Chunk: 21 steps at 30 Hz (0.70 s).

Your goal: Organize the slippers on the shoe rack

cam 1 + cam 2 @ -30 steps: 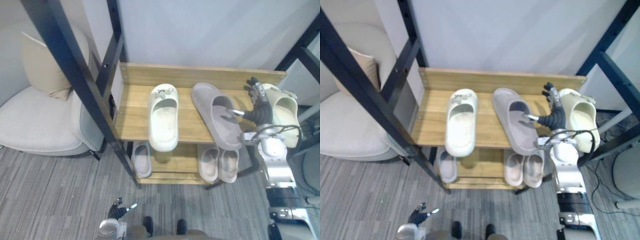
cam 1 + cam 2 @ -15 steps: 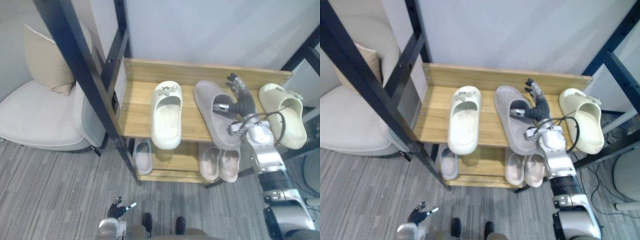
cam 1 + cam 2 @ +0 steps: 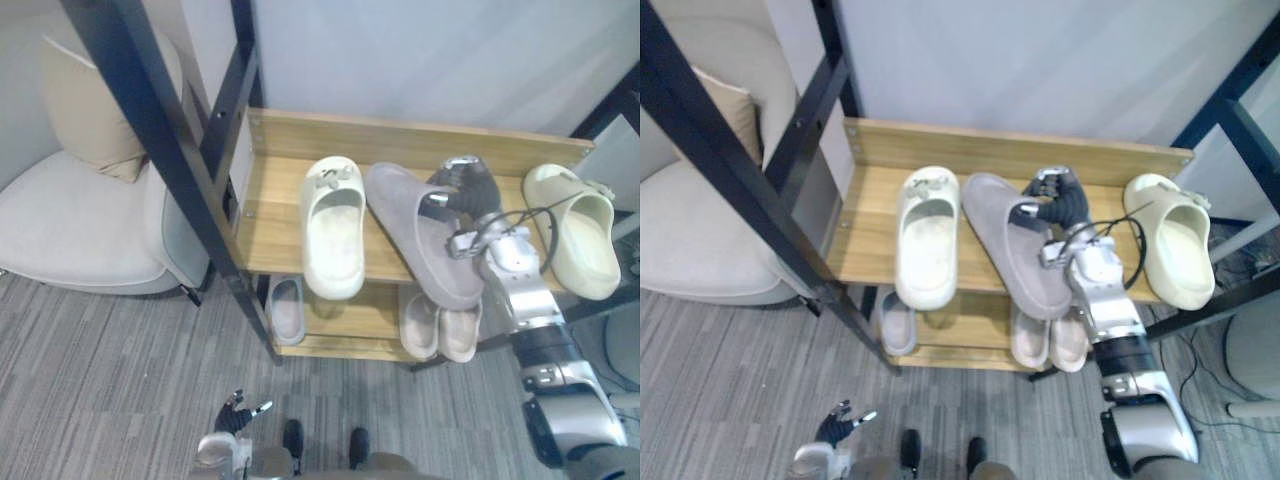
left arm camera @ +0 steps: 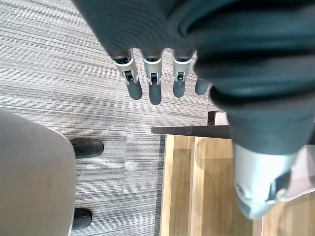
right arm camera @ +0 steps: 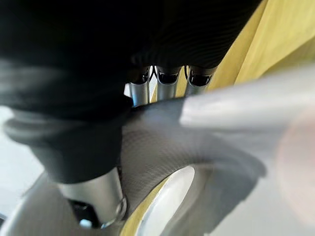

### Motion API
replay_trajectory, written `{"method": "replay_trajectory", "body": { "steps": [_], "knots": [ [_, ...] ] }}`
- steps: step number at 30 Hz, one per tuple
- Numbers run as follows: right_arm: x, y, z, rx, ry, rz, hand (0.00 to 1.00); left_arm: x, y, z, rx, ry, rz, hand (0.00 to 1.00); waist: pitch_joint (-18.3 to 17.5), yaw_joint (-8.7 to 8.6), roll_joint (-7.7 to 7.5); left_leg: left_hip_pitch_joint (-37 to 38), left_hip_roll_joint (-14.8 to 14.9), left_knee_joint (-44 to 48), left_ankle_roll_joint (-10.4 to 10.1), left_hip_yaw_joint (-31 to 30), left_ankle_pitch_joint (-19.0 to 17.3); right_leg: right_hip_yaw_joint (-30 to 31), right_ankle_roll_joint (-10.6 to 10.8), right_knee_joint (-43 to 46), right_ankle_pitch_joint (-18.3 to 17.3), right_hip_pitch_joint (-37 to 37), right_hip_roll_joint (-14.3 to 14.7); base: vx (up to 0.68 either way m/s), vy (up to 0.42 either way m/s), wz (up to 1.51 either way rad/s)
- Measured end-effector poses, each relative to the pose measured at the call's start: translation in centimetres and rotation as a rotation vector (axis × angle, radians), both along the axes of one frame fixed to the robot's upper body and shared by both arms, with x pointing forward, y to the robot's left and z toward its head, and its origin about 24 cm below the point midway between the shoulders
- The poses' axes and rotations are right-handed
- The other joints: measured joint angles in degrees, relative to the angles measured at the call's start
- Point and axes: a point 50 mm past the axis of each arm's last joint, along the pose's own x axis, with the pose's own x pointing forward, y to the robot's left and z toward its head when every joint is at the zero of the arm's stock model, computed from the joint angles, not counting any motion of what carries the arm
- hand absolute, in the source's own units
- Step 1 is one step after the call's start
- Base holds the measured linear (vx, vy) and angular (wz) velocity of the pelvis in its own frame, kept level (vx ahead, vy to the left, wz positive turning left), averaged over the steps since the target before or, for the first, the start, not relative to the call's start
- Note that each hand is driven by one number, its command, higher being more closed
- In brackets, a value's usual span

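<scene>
Right hand (image 5: 169, 77) curled over grey slipper (image 5: 162, 143) strap.

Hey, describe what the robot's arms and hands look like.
The right arm is silver-grey, built of rounded segments with darker joints. The right hand and left hand have silver fingers with dark tips, and a dark ribbed cover wraps the back of each hand and the wrist.
</scene>
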Motion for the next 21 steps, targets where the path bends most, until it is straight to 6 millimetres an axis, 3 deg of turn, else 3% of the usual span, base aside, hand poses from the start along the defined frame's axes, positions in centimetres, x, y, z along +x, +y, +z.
{"method": "replay_trajectory", "body": {
  "steps": [6,16,21],
  "knots": [
    [-2.2,0.1,-0.4,0.009,-0.035,0.016,1.0,-0.1,0.0,0.0,0.0,0.004,0.0,0.0,0.0,-0.18,0.02,0.7,0.0,0.1,-0.1,0.0,-0.1,0.0,0.0,0.1,0.0,0.7,0.0,0.0,0.0,0.0],
    [-7.1,1.4,1.9,0.177,-0.266,0.08,1.0,-0.6,-0.2,-0.4,-0.007,0.032,0.003,0.0,-0.9,-1.21,1.07,1.1,0.3,1.1,-0.3,1.3,-0.6,1.1,0.0,1.0,0.0,0.6,0.0,-0.03,-0.012,-0.07],
    [-9.1,2.4,0.6,0.229,-0.248,0.13,1.0,-1.1,-0.2,-0.6,-0.003,0.057,-0.004,0.0,-2.4,-1.41,1.44,1.6,0.5,1.1,-0.5,2.4,-0.7,1.8,0.0,1.0,0.0,0.7,0.1,-0.03,-0.013,-0.11]
  ]
}}
